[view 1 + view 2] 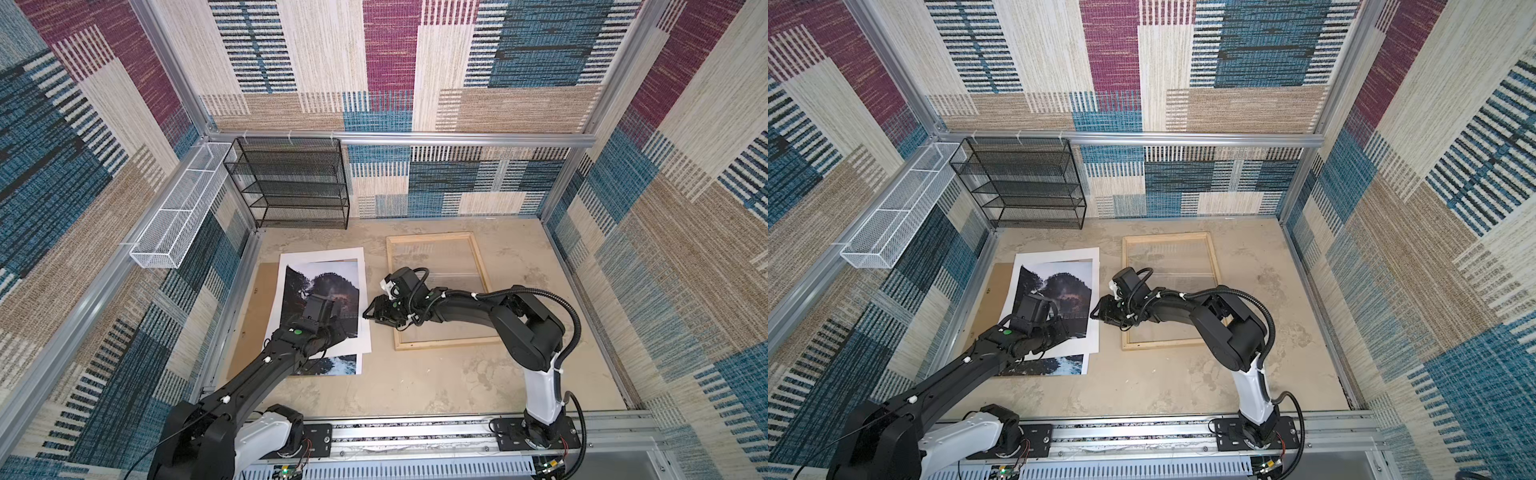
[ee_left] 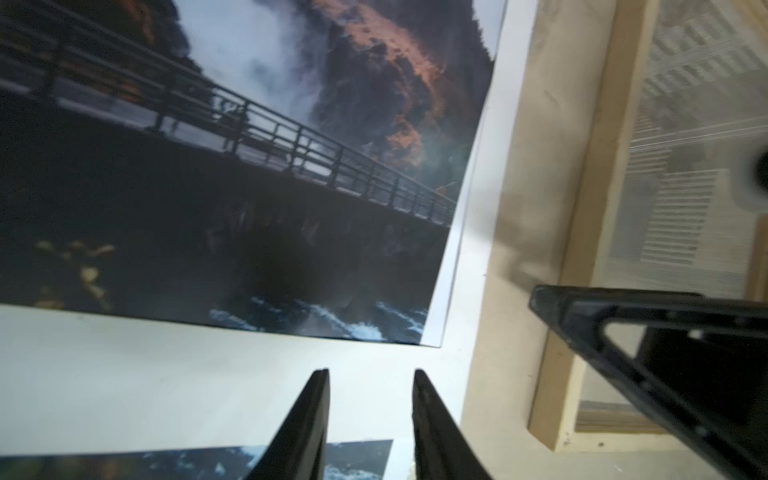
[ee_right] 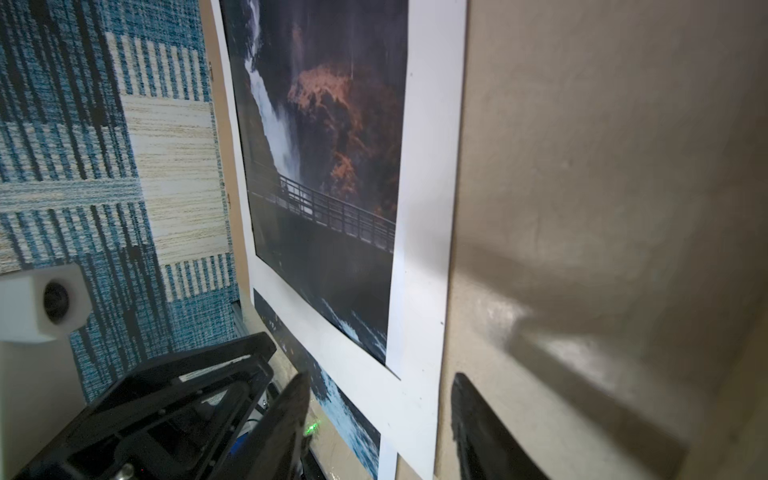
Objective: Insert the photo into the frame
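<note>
The photo (image 1: pixel 332 286) lies flat at the left under a white cardboard mat (image 1: pixel 322 255). Its dark hills show through the mat's opening, and its foaming-water end (image 1: pixel 343 365) sticks out past the mat's near edge. The pale wood frame (image 1: pixel 428 237) with its clear pane lies flat to the right. My left gripper (image 2: pixel 370 374) is open above the mat's near border (image 2: pixel 166 382), nothing between its fingers. My right gripper (image 3: pixel 380 376) is open and empty, low at the mat's right edge (image 3: pixel 432 249), its tips (image 1: pixel 368 313) between mat and frame.
A brown fibreboard sheet (image 1: pixel 255 307) lies under the mat at the left. A black mesh shelf (image 1: pixel 291 183) stands at the back left, and a white mesh basket (image 1: pixel 183 216) hangs on the left wall. Patterned walls enclose the table.
</note>
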Robot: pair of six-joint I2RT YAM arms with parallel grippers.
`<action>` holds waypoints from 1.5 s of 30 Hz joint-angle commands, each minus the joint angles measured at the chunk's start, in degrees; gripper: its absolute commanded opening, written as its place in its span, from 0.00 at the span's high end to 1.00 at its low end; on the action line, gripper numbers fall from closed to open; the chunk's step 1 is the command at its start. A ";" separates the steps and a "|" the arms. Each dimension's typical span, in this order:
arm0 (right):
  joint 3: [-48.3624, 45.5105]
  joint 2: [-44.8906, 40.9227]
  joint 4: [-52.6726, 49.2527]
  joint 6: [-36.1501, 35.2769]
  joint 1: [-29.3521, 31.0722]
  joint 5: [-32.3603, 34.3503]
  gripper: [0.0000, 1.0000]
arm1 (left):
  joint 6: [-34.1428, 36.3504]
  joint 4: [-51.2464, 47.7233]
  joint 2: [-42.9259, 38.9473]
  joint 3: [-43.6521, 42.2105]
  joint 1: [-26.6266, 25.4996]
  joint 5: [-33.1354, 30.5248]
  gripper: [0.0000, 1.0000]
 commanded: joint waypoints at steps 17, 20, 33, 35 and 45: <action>3.40 2.36 -9.91 -2.76 2.98 2.71 0.43 | -0.94 3.80 8.18 -3.54 0.12 -0.76 0.68; 2.85 1.97 -9.79 -2.30 3.52 2.19 0.43 | -1.16 5.08 8.72 -4.16 0.12 0.00 0.69; 2.11 2.93 -7.04 -2.12 3.85 0.62 0.44 | -1.07 5.46 7.80 -5.09 0.12 0.55 0.70; 1.62 2.47 -5.50 -2.22 3.81 0.12 0.44 | -1.06 5.38 7.30 -5.26 0.12 0.51 0.70; 0.41 0.40 0.35 -3.25 3.55 -1.78 0.46 | -1.14 5.48 6.63 -5.47 0.12 0.73 0.70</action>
